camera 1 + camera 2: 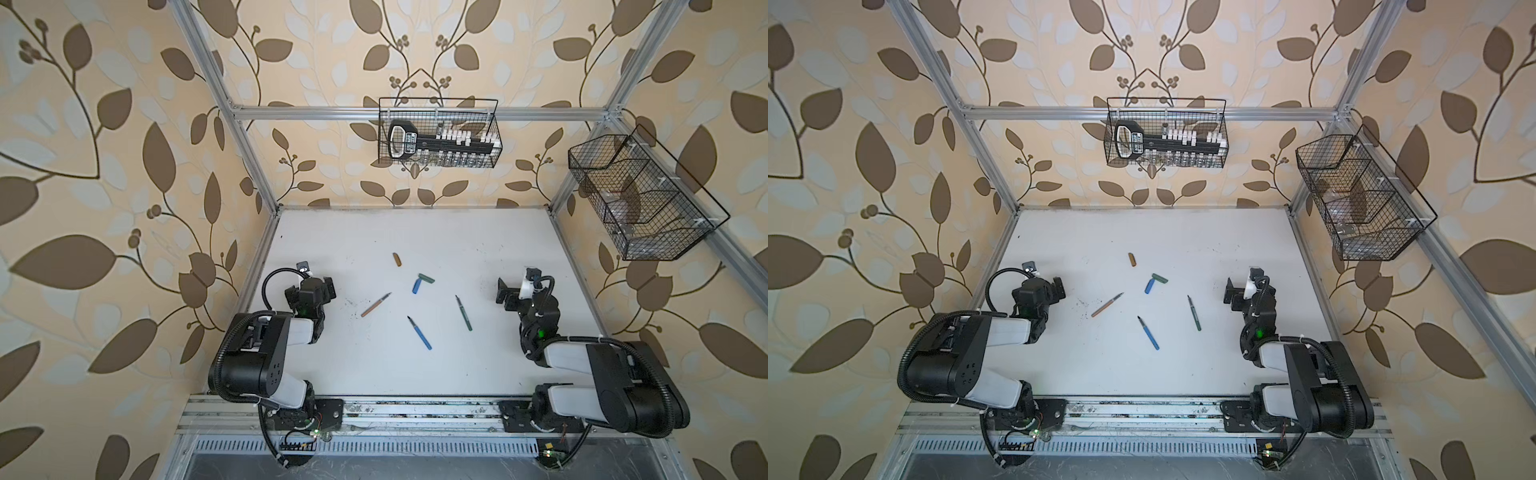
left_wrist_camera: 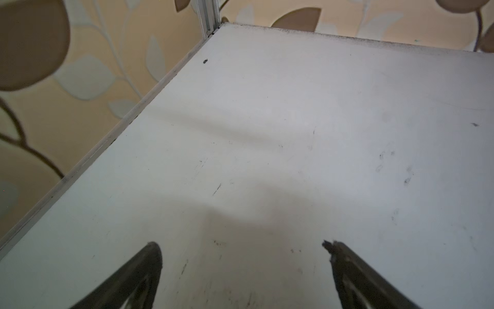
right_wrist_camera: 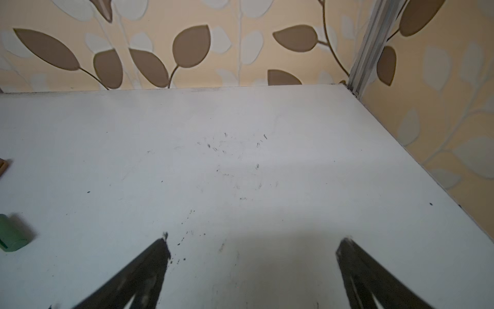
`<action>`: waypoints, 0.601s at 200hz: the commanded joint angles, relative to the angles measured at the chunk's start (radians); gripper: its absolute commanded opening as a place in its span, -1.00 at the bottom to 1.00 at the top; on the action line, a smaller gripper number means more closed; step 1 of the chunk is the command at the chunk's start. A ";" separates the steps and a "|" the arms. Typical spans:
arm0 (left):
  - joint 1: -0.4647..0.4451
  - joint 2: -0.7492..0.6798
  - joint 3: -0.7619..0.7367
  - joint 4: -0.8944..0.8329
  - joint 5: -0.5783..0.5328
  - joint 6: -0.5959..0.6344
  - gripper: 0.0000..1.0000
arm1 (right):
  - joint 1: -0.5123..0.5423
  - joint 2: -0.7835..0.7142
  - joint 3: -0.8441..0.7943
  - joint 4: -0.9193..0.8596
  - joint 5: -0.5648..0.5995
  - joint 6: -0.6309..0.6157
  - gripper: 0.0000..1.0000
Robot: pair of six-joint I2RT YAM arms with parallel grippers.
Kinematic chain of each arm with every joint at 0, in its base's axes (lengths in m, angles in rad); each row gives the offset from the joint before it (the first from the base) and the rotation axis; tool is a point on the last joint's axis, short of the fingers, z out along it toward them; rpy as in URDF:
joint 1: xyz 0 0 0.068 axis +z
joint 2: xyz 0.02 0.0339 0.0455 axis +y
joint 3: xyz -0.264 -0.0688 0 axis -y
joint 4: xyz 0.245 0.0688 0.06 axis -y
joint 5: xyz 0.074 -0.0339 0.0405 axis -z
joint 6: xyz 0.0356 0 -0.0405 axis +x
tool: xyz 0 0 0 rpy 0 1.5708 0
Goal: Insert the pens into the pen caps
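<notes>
Now: all uncapped

Left tool (image 2: 240, 244) and right tool (image 3: 252, 239) gape wide, empty. On the table (image 1: 353, 365) lie orange-brown pen (image 1: 376, 305), blue pen (image 1: 419, 332), green pen (image 1: 463, 313), apart; behind them orange-brown cap (image 1: 397, 259), and blue cap (image 1: 417, 285) touching green cap (image 1: 427, 278).

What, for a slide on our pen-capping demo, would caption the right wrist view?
Right gripper open over the scuffed white table, with the green pen cap just in frame.
</notes>
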 commanded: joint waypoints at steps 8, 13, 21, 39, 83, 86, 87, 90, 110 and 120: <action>0.014 0.004 0.026 0.042 -0.025 0.008 0.98 | -0.001 0.005 0.019 0.034 0.010 -0.023 1.00; 0.014 0.003 0.026 0.042 -0.025 0.008 0.98 | -0.001 0.005 0.018 0.034 0.011 -0.024 1.00; 0.014 0.002 0.027 0.042 -0.025 0.009 0.98 | -0.003 0.006 0.018 0.035 0.010 -0.024 1.00; 0.014 0.003 0.026 0.041 -0.025 0.008 0.98 | -0.007 0.007 0.021 0.030 0.001 -0.021 1.00; 0.014 0.003 0.026 0.042 -0.025 0.008 0.98 | -0.008 0.006 0.020 0.032 0.002 -0.022 1.00; 0.014 0.003 0.026 0.042 -0.025 0.010 0.98 | -0.007 0.006 0.020 0.030 0.002 -0.022 1.00; 0.014 0.003 0.026 0.042 -0.025 0.010 0.98 | -0.007 0.006 0.020 0.030 0.002 -0.021 1.00; 0.014 0.004 0.027 0.042 -0.025 0.010 0.98 | -0.007 0.006 0.020 0.031 0.002 -0.021 1.00; 0.014 0.003 0.026 0.042 -0.025 0.009 0.98 | -0.006 0.006 0.020 0.032 0.002 -0.023 1.00; 0.014 0.003 0.026 0.042 -0.024 0.008 0.98 | 0.002 0.006 0.025 0.021 -0.011 -0.037 1.00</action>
